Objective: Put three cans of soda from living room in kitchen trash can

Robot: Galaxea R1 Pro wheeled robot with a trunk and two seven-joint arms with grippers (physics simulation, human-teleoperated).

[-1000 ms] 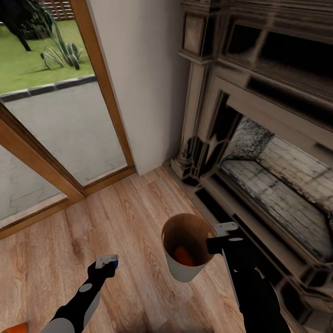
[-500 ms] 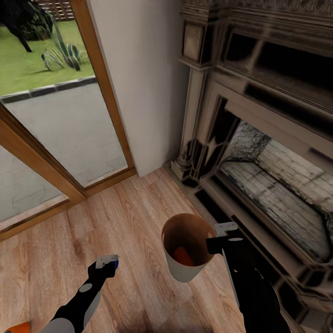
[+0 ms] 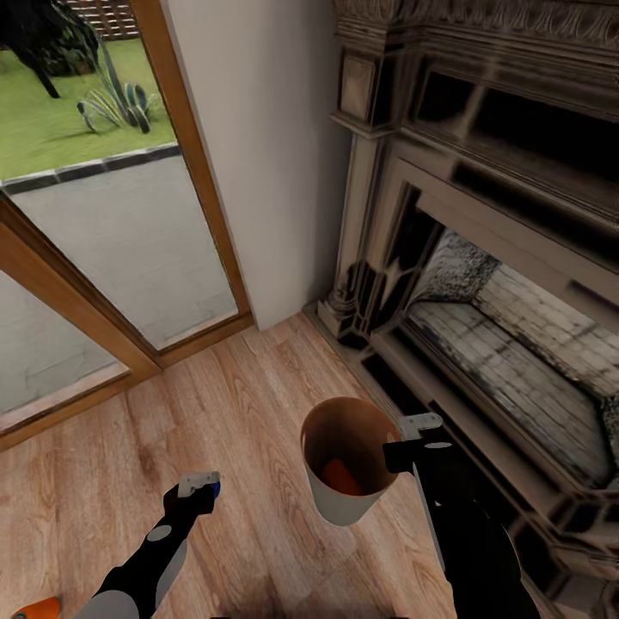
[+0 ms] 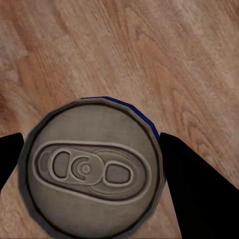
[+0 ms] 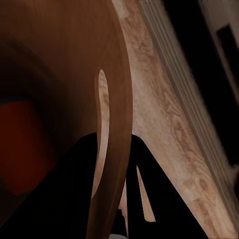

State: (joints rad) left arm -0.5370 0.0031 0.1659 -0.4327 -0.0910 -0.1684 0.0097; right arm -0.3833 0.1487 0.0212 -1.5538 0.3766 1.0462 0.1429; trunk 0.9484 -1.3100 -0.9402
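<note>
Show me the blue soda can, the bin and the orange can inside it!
Blue soda can [image 4: 92, 167]: left wrist view, its silver top.
Bin [image 3: 337, 509]: head view, its white outer wall.
Orange can [image 3: 341, 475]: head view, its side inside the bin.

Slight downward camera tilt

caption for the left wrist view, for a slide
Left gripper clamps a dark blue soda can above the wood plank floor.
</note>
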